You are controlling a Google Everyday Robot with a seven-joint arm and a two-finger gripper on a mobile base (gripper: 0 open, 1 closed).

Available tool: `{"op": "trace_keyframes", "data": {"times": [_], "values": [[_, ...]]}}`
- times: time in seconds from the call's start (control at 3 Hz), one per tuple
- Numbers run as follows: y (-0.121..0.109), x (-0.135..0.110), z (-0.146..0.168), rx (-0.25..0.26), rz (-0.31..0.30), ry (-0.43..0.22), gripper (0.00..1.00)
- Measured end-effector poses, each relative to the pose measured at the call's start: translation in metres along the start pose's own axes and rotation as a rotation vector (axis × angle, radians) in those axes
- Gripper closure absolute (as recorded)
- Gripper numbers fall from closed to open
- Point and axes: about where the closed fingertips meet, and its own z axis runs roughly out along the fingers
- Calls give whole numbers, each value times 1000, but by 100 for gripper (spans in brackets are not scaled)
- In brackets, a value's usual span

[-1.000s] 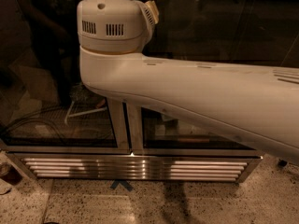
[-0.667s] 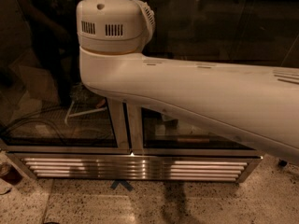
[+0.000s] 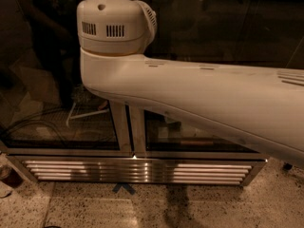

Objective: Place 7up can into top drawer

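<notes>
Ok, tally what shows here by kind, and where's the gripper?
Robot arm: 1
Glass doors: 2
Vent grille: 1
Blue tape mark: 1
Total: 5
The gripper is at the top centre, its fingers hidden; no 7up can or drawer shows.

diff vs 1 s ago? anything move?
The joint housing turned slightly: the tan cap on its right is gone, and a side grille shows instead. The arm link, cooler doors and floor tape stayed put. The can and drawer are out of view.
</notes>
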Motion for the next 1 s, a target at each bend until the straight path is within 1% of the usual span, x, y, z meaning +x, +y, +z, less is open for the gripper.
{"op": "trace_keyframes", "data": {"times": [0.33, 0.67, 1.0], "values": [[0, 0, 0, 0, 0, 0, 42], [0, 0, 0, 0, 0, 0, 19], [0, 0, 0, 0, 0, 0, 22]]}}
